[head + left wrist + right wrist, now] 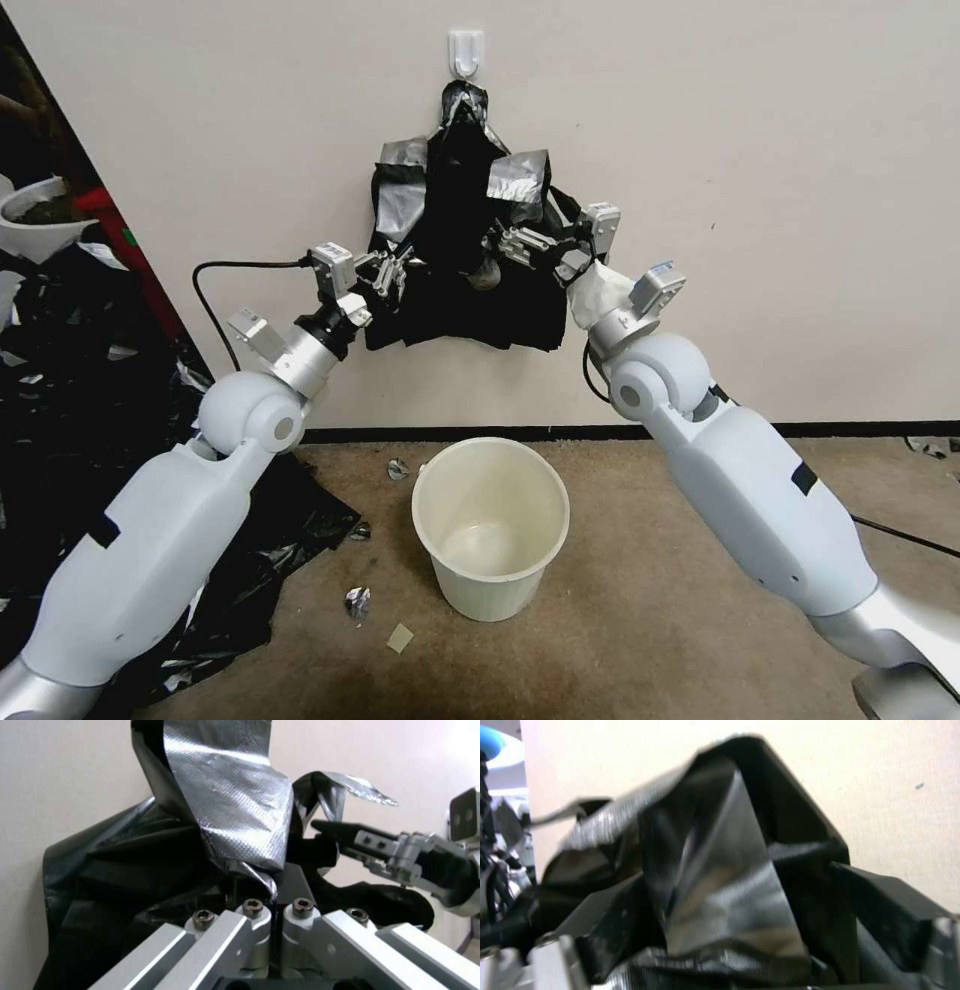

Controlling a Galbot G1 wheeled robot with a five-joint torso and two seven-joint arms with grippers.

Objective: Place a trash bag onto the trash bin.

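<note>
While the trash bag point(462, 230) hangs from the wall hook point(466, 50), long axis vertical, I have the left gripper point(392, 272) pinched together on its left edge. Right gripper point(510, 243) at its right side: grip I cannot tell. Trash bin point(490, 530) stands directly below, well apart.

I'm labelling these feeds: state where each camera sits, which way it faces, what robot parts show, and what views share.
Head view: high, facing forward and down at the wall and floor; both arms reach the hanging trash bag above the trash bin.
Left wrist view: behind the left hand, facing the bag; the right hand enters beyond.
Right wrist view: close against the bag's folds.
Shared: the trash bag.
</note>
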